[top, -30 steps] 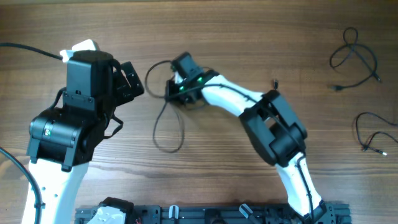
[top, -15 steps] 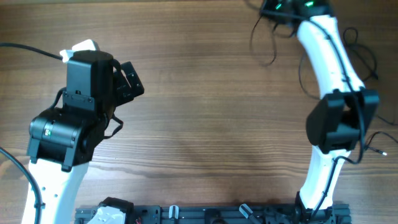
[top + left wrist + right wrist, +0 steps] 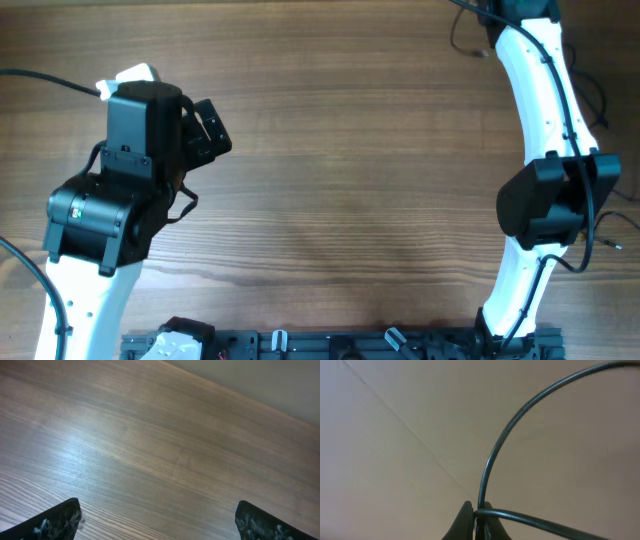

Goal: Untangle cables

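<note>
I counted two arms, the left arm and the right arm, and two grippers, the left gripper and the right gripper. I made out three thin cables, partly hidden, and one surface.

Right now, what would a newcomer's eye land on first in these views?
The right arm is stretched to the far right end of the table, with its tip running off the top of the overhead view. Its wrist view shows the right gripper shut on a thin black cable that arcs up out of the jaws. On the left side, the left gripper hangs wide open over the wood, holding nothing.
</note>
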Tool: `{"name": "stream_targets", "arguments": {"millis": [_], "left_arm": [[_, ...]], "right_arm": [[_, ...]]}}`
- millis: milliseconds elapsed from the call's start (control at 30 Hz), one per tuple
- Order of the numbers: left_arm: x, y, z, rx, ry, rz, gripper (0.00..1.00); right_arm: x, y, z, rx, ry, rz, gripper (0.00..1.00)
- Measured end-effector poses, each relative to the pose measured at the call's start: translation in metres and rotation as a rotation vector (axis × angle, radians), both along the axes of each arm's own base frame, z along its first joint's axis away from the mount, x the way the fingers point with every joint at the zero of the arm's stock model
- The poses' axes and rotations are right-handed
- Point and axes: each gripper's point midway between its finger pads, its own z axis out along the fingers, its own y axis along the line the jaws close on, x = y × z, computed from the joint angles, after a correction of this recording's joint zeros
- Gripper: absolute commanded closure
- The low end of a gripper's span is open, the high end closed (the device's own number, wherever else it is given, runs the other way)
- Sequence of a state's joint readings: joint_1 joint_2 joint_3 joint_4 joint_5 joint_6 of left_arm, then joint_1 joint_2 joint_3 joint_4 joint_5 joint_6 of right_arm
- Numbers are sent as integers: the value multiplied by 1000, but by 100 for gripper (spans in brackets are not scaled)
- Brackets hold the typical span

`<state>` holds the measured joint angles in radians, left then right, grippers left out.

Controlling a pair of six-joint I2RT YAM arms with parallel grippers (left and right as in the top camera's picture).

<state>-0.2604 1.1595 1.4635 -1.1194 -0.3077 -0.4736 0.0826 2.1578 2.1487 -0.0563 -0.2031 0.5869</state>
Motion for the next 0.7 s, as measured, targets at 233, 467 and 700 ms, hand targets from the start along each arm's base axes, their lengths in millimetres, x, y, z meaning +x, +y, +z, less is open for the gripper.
{"name": "stream_targets", "arguments": {"millis": [233, 467, 700], "left_arm": [[0, 0, 0, 0, 0, 0, 0], [0, 0, 0, 0, -1, 0, 0], [0, 0, 0, 0, 0, 0, 0]], "right_arm": [[-3, -9, -38, -19, 156, -50, 95], [-18, -46, -93, -234, 364, -204, 95], [-30, -72, -145, -352, 534, -279, 94]]}}
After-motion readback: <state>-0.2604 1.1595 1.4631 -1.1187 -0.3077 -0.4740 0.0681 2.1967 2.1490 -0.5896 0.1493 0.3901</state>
